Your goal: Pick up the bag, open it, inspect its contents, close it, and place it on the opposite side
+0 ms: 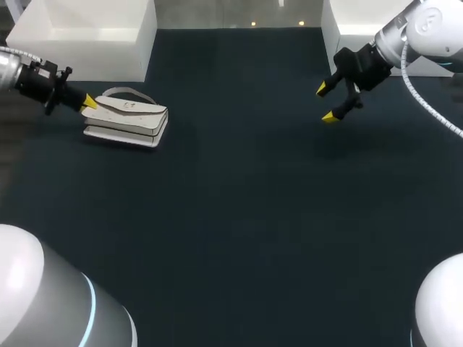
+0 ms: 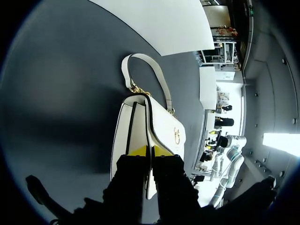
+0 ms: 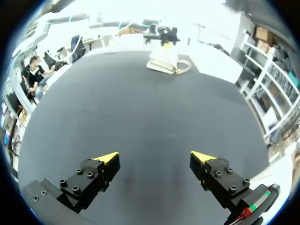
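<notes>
A white handbag (image 1: 127, 119) lies flat at the table's far left, its curved handle (image 1: 129, 92) towards the back. My left gripper (image 1: 88, 103) is at the bag's left end. In the left wrist view its yellow tips (image 2: 150, 151) stand nearly together, with the black-edged rim of the bag's flap (image 2: 165, 124) pinched between them. My right gripper (image 1: 325, 103) hangs open above the table at the back right, nothing between its fingers (image 3: 154, 156). Far ahead of it across the table I see the bag (image 3: 164, 60) with the left gripper (image 3: 164, 33) behind it.
A white box (image 1: 87, 32) stands at the back left, just behind the bag. Another white box (image 1: 354, 29) stands at the back right, near my right arm. The dark table top (image 1: 239, 217) spreads between the two arms.
</notes>
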Robot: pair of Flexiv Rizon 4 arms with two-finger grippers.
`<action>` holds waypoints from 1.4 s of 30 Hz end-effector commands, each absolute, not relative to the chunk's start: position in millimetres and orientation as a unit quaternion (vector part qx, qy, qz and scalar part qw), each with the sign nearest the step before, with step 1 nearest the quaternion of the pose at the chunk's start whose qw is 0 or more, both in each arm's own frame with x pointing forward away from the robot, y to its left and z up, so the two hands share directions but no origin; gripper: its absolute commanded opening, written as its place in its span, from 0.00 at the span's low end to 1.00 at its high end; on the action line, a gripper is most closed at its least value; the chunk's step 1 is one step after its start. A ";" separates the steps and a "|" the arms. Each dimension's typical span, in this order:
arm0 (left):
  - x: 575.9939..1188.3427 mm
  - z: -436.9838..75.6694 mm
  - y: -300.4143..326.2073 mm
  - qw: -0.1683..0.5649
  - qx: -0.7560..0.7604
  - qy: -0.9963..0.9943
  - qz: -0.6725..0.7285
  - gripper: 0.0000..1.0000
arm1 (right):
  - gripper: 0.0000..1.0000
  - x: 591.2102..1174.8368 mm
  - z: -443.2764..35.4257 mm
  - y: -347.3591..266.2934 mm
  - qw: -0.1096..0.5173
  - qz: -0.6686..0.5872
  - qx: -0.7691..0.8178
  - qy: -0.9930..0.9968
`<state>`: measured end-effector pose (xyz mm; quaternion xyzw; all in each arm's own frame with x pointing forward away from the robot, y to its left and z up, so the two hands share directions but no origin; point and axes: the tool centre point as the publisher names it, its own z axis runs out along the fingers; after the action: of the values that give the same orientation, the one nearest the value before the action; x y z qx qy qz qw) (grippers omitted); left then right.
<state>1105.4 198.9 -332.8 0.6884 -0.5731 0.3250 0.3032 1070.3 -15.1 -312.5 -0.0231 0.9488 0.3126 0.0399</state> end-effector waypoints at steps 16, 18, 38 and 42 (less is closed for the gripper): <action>1050.9 -332.0 123.4 0.196 0.735 -0.501 0.412 0.00 | 1.00 1071.4 -312.6 -15.4 0.039 0.314 -0.024 0.948; 1047.5 -333.1 118.9 0.191 0.740 -0.492 0.417 0.00 | 1.00 1071.4 -312.6 -15.4 0.039 0.314 -0.024 0.948; 1043.3 -335.9 49.3 0.160 0.743 -0.491 0.426 0.00 | 1.00 1071.4 -312.6 -15.4 0.039 0.314 -0.024 0.948; 1043.0 -346.3 37.7 0.190 0.727 -0.499 0.432 0.00 | 1.00 1071.4 -312.6 -15.4 0.039 0.314 -0.024 0.948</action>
<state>1044.9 44.1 -335.0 0.7074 -0.5492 0.3533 0.2705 1070.4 -15.1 -312.6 -0.0232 0.9487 0.3127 0.0399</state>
